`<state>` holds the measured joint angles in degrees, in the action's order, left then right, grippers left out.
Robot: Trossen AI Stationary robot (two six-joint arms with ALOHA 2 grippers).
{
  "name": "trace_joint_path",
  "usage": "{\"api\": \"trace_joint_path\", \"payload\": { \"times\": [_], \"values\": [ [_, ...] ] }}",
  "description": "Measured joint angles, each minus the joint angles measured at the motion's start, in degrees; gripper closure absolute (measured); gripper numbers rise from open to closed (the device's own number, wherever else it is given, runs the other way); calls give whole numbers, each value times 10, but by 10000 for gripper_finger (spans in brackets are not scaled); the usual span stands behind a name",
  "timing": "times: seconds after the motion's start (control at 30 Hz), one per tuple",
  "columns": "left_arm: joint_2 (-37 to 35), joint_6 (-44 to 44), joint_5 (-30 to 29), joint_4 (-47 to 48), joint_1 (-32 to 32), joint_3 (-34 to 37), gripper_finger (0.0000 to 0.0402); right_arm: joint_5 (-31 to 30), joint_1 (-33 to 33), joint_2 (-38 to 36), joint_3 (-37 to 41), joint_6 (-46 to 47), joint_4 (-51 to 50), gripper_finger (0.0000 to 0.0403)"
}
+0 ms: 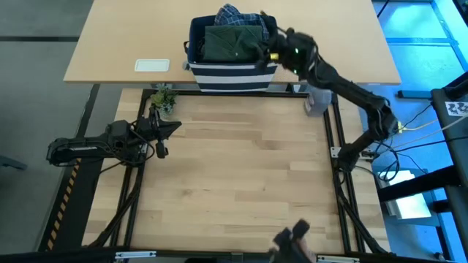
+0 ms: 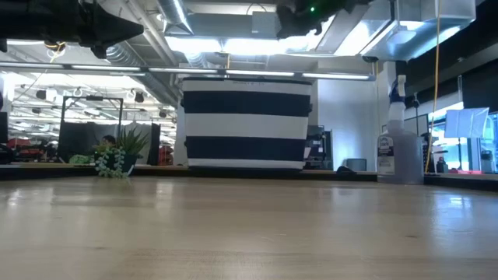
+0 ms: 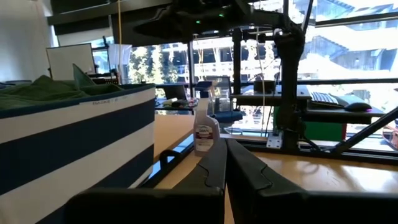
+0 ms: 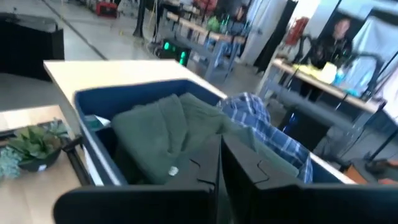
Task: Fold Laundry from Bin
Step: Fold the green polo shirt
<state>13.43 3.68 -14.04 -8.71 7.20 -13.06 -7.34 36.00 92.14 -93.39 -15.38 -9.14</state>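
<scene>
Laundry point(image 1: 232, 38) is lying heaped in the bin point(image 1: 228, 74) | olive garment looking soft, light; pinching a top fold is advisable | right gripper point(image 1: 269, 45) is hovering above, fingers closed, empty | left gripper point(image 1: 174, 128) is waiting closed over the table.

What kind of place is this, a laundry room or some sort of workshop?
Most likely a robotics lab or workshop, not a laundry room. Two robot arms work at a wooden table in a metal frame, a bin of laundry sits at its far edge, and workbenches with equipment fill a big open hall behind.
</scene>
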Motion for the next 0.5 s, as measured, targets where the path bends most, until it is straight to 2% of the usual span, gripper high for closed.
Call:
{"api": "trace_joint_path", "payload": {
  "times": [0.17, 0.27, 0.37, 0.5],
  "values": [
    [0, 0, 0, 0, 0, 0, 401, 15, 45, 72, -106, -14, -92, 382],
    [0, 0, 0, 1, 0, 0, 401, 14, 64, 118, -161, -36, -144, 361],
    [0, 0, -1, 1, 0, 0, 401, 16, 77, 158, -209, -46, -179, 311],
    [0, 0, -1, 1, 0, 0, 401, 20, 85, 197, -240, -55, -179, 225]
  ]
}}
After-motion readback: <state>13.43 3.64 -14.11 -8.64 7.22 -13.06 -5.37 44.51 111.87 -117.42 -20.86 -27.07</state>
